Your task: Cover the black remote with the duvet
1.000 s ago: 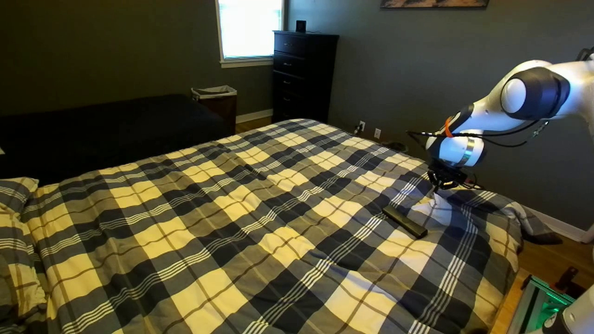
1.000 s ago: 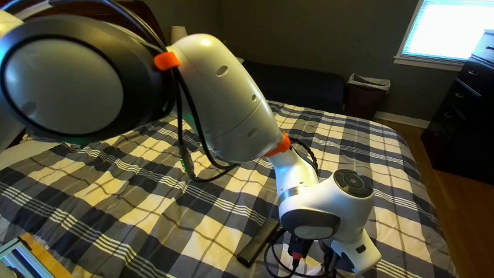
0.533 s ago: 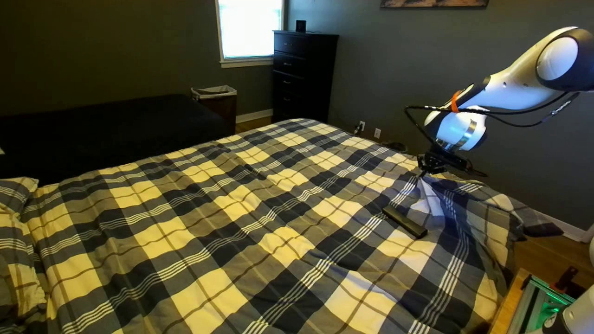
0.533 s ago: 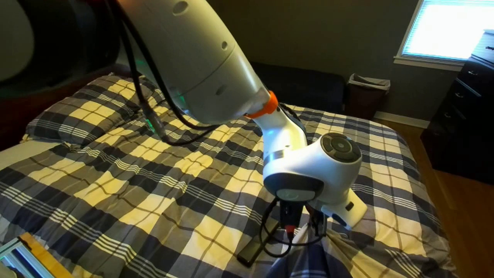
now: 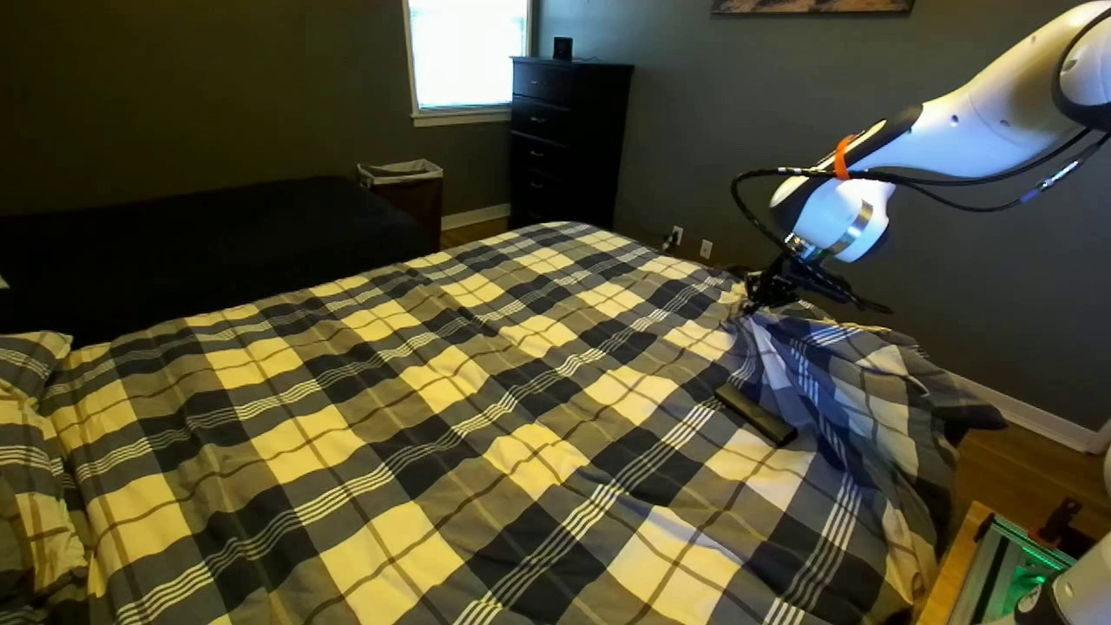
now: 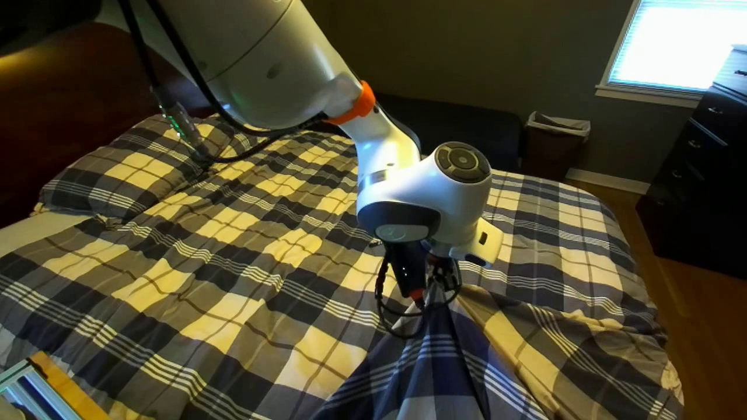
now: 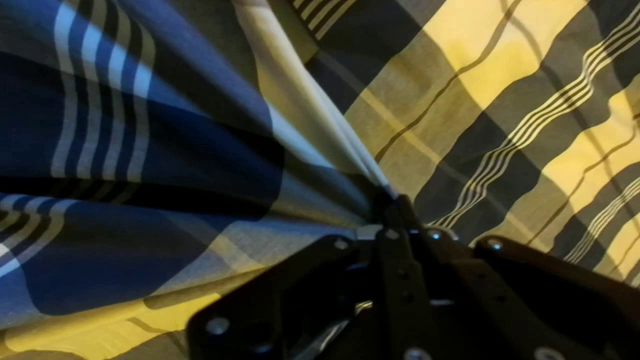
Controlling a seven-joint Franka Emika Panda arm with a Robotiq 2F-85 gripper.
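Observation:
The black remote lies on top of the plaid duvet, near the bed edge by the robot. It is hidden in the other views. My gripper is shut on the duvet, beyond the remote and above the bed. The pinched cloth rises to the fingertips as a tented fold with its bluish underside showing. The fold stands right beside the remote's far side. In an exterior view the fold hangs in front of where the remote lies. In the wrist view the cloth gathers into the closed jaws of the gripper.
Matching pillows lie at the head of the bed. The robot's base frame stands at the near bed edge. A dark dresser, a laundry basket and a dark low couch-like shape stand beyond the bed.
My gripper has risen and moved left in both exterior views, drawing the duvet fold up and across. The remote stays in place and is now hidden behind the fold in an exterior view.

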